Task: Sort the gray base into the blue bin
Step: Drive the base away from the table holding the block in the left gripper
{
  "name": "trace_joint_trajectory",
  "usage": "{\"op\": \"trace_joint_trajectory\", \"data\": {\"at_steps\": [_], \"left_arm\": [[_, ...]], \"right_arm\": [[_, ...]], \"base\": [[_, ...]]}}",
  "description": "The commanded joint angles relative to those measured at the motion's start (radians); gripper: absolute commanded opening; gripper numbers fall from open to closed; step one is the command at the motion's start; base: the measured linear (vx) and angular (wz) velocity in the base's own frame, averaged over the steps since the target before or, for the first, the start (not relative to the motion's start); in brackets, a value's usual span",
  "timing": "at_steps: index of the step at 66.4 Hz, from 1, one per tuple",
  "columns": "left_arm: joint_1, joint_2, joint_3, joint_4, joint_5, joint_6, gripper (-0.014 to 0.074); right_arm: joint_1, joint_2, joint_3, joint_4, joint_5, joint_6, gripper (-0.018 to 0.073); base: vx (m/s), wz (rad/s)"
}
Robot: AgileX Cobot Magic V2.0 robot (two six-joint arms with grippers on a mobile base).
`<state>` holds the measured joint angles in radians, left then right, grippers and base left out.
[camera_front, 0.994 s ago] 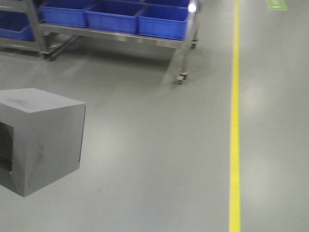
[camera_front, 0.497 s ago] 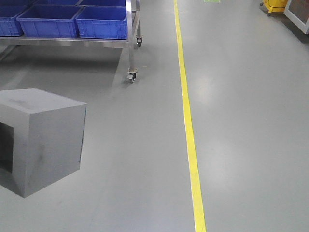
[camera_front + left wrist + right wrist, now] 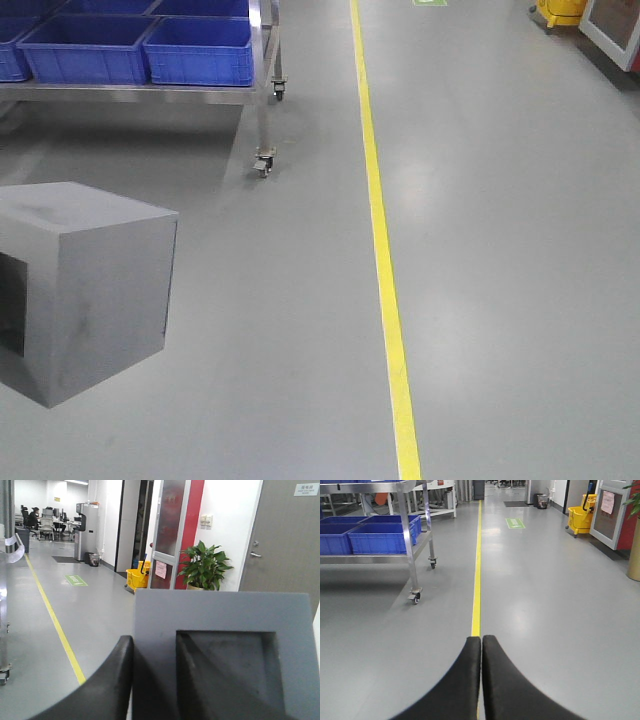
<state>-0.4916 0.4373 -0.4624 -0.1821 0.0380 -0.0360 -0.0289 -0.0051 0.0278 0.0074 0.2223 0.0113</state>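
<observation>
The gray base (image 3: 85, 285) hangs close to the camera at the left of the front view, off the floor, its dark recess facing left. In the left wrist view the gray base (image 3: 220, 610) fills the lower right. My left gripper (image 3: 154, 640) is shut on its wall, one finger (image 3: 112, 680) outside and the other inside the recess. Several alike blue bins sit on a steel cart; the nearest blue bin (image 3: 195, 50) is at its right end, far from the base. My right gripper (image 3: 481, 639) is shut and holds nothing, hovering over the floor.
The wheeled steel cart (image 3: 262, 100) stands at the upper left. A yellow floor line (image 3: 380, 230) runs away from me. A yellow mop bucket (image 3: 580, 517) and a potted plant (image 3: 202, 567) stand by the doors on the right.
The front view has swung: the cart and the yellow line have slid left in the frame. The gray base keeps its place in the view, still held.
</observation>
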Motion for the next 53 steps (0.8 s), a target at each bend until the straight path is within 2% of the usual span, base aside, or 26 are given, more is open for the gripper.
{"op": "trace_joint_trajectory", "data": {"at_steps": [1, 53], "left_arm": [[-0.003, 0.004, -0.034, -0.012, -0.107, -0.006, -0.0006], [-0.003, 0.004, -0.034, -0.012, -0.107, -0.006, -0.0006]], "right_arm": [[-0.002, 0.018, 0.002, -0.007, -0.072, -0.011, -0.0005], [-0.002, 0.018, 0.002, -0.007, -0.072, -0.011, -0.0005]], "base": [[0.19, -0.12], [0.32, 0.03]]}}
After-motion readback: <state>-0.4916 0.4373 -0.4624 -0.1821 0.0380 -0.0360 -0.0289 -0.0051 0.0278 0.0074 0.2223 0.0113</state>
